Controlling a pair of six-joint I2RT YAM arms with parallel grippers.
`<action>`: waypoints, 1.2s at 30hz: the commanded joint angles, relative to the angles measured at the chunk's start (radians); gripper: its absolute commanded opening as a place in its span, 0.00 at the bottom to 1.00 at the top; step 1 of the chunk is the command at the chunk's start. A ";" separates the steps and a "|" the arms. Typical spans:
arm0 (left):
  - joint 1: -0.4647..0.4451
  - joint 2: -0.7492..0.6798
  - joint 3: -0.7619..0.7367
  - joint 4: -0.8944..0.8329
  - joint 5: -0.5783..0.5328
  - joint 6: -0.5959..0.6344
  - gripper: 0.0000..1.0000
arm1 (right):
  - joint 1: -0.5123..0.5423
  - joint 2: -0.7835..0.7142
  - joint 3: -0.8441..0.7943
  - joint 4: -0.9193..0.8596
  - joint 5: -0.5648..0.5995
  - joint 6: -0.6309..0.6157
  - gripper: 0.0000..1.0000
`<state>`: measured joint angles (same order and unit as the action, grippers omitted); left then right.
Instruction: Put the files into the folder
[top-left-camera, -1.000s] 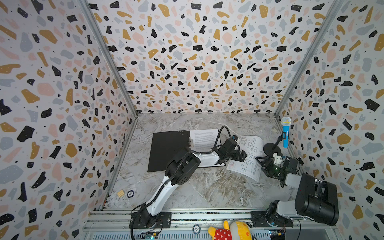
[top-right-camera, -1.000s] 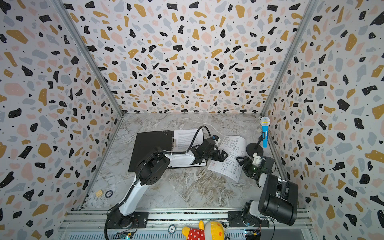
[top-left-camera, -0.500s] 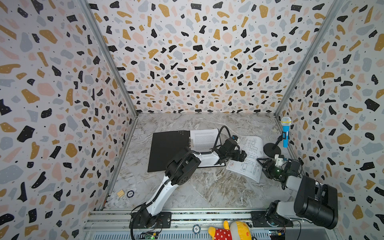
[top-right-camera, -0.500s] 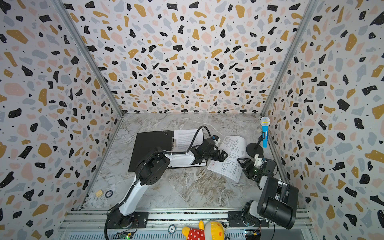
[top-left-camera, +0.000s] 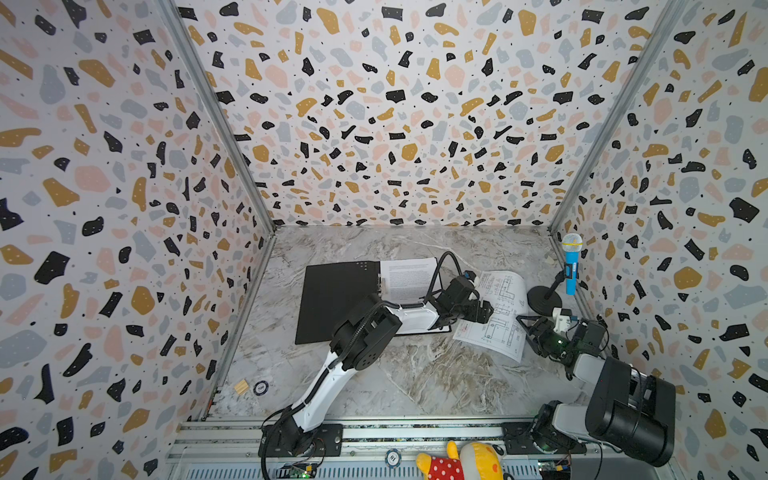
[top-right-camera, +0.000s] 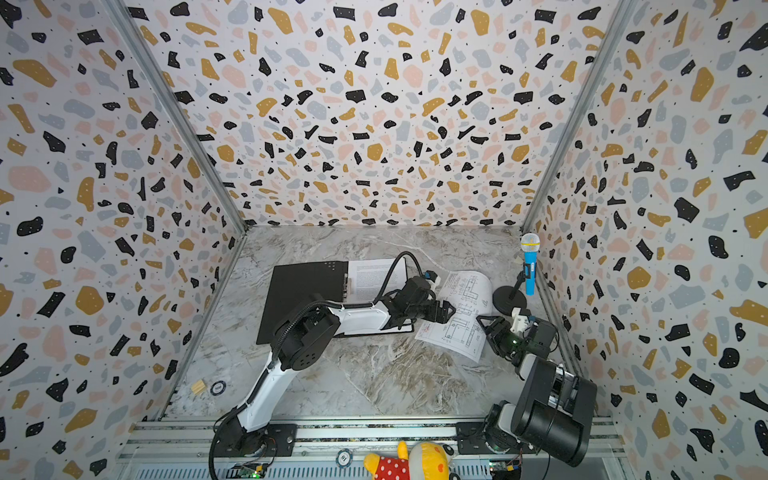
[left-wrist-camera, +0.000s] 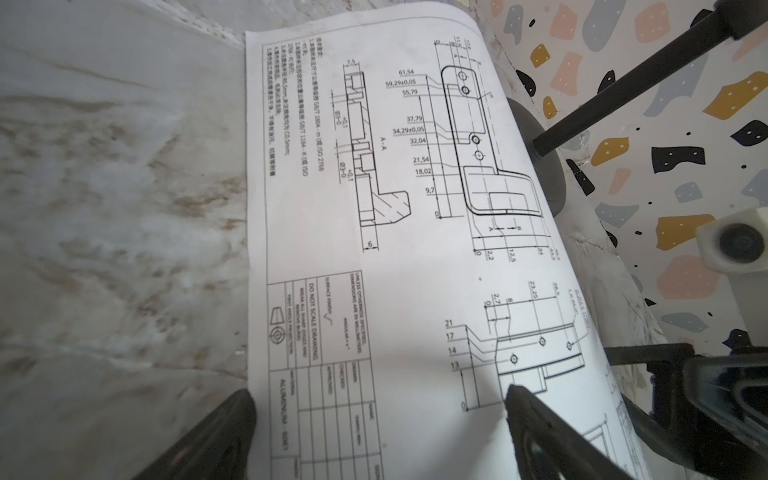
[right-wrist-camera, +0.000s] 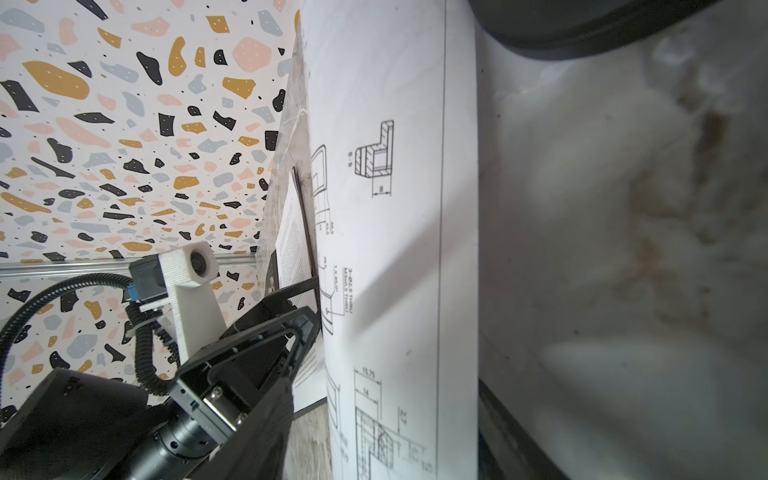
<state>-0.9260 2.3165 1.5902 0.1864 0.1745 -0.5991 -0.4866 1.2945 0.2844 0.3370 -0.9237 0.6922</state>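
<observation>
The folder (top-left-camera: 336, 303) (top-right-camera: 299, 299) lies open and black side up in both top views, with a printed text sheet (top-left-camera: 409, 278) on its right half. To its right lies a file with line drawings (top-left-camera: 498, 320) (top-right-camera: 461, 328) (left-wrist-camera: 374, 208), and its far side curls upward (right-wrist-camera: 395, 249). My left gripper (top-left-camera: 484, 311) (left-wrist-camera: 374, 415) hangs open just over that sheet's near-left part. My right gripper (top-left-camera: 528, 328) (right-wrist-camera: 390, 440) is open, its fingers standing on either side of the sheet's raised right edge.
A blue toy microphone (top-left-camera: 571, 266) stands on a black round base (top-left-camera: 542, 299) right behind the drawing sheet, close to the right wall. A wooden block (top-left-camera: 241, 386) and a round token (top-left-camera: 260, 387) lie front left. A plush toy (top-left-camera: 461, 461) sits on the front rail.
My right gripper has crept slightly right and its jaws have narrowed somewhat. The left arm has stayed still.
</observation>
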 joint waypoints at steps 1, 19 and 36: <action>0.002 0.001 -0.024 -0.077 -0.003 -0.018 0.96 | -0.008 -0.024 -0.009 -0.006 -0.024 0.006 0.66; 0.002 -0.004 -0.029 -0.082 -0.002 -0.027 0.96 | -0.018 -0.064 -0.013 0.000 -0.058 0.041 0.58; 0.001 -0.028 -0.063 -0.070 -0.007 -0.028 0.95 | -0.047 -0.081 -0.009 0.018 -0.086 0.101 0.54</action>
<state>-0.9257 2.2997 1.5654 0.1890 0.1738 -0.6159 -0.5293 1.2346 0.2794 0.3401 -0.9855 0.7727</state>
